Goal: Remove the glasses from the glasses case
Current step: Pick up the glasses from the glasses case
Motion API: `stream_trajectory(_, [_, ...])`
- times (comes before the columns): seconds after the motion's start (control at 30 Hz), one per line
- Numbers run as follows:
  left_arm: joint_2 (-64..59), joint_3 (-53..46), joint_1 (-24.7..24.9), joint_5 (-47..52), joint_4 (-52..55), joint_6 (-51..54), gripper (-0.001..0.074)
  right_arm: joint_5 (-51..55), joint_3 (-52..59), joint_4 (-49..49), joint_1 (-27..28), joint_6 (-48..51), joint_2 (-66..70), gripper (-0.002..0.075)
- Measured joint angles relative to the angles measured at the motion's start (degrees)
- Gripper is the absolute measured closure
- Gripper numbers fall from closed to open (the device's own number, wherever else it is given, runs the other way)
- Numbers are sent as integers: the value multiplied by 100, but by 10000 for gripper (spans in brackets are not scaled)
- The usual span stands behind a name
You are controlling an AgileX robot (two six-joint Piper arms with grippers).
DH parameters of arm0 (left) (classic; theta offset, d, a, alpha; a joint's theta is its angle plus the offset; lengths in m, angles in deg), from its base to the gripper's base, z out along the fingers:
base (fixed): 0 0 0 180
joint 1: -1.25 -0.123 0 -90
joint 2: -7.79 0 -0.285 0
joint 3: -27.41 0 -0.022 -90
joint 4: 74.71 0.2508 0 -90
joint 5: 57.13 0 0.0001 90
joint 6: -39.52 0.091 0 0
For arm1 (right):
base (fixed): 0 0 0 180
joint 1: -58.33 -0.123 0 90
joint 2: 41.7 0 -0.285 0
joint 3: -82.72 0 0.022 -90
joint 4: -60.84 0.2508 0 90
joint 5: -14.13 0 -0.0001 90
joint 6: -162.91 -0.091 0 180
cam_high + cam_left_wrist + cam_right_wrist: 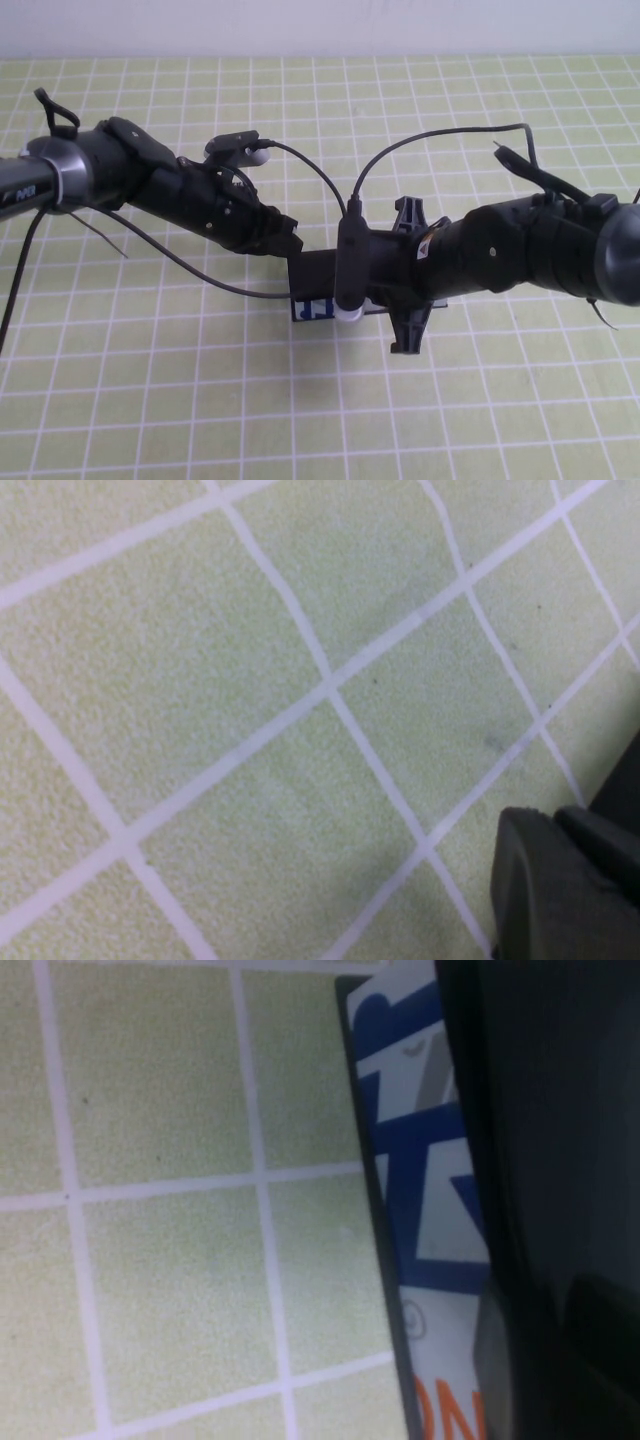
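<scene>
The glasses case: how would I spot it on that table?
Look at the middle of the green checked mat, where the two arms meet. The glasses case is the black box under them, between the left gripper and right gripper; its blue-and-white printed front marks it.

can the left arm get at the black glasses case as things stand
Probably yes. The left gripper sits low beside the far left corner of the matte black box-shaped glasses case with nothing between them. The right gripper crowds the case's right end, so only the left end looks free.
</scene>
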Motion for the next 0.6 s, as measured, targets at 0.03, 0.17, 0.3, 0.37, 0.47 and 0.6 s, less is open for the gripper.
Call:
stream_trajectory(0.03, [0,0,0,11,0,0,739,15,0,2,0,0,-44,673])
stream_trajectory(0.17, [0,0,0,59,0,0,739,84,0,-2,0,0,-260,706])
stream_trajectory(0.3, [0,0,0,141,0,4,739,98,0,-2,0,-34,-418,721])
stream_trajectory(0.37, [0,0,0,152,0,15,739,98,0,-2,0,-37,-458,725])
stream_trajectory(0.47, [0,0,-12,152,0,15,739,122,0,-2,0,-37,-458,727])
stream_trajectory(0.6, [232,0,-201,152,10,20,739,116,0,-2,0,-37,-458,727])
